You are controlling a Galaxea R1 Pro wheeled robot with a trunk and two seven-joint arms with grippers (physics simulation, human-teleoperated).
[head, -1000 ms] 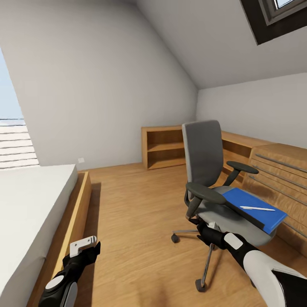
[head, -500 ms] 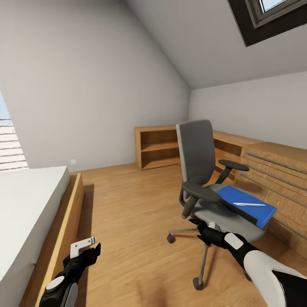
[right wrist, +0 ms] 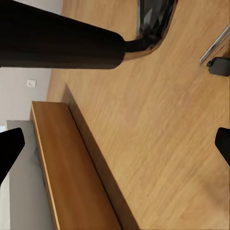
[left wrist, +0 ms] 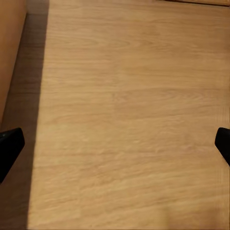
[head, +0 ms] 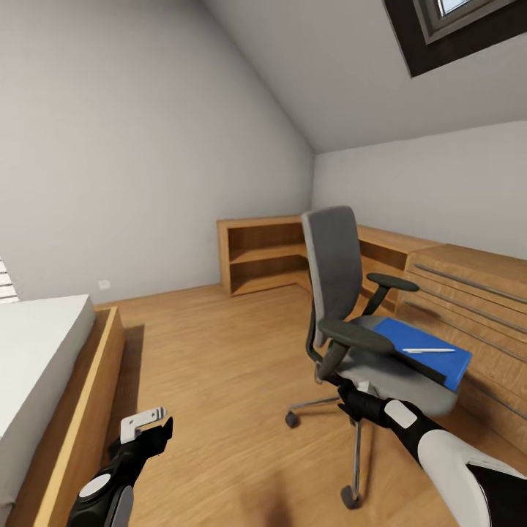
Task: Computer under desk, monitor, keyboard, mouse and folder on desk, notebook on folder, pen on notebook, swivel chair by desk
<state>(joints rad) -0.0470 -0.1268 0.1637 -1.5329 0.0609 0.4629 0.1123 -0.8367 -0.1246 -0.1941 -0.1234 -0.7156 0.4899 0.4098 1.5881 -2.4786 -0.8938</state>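
The robot is approaching the swivel chair (head: 344, 307), where the blue folder (head: 421, 351) is lying with the pen (head: 428, 350) on top, both pincers spread and empty, so reaching over the seat seems next.

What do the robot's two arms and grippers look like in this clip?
Both arms have glossy white shells over black joints. The left gripper is black with a pale grey bracket on top. The right gripper is black, behind a white patch at the wrist. In the left wrist view its fingertips are plain black. No cables visible.
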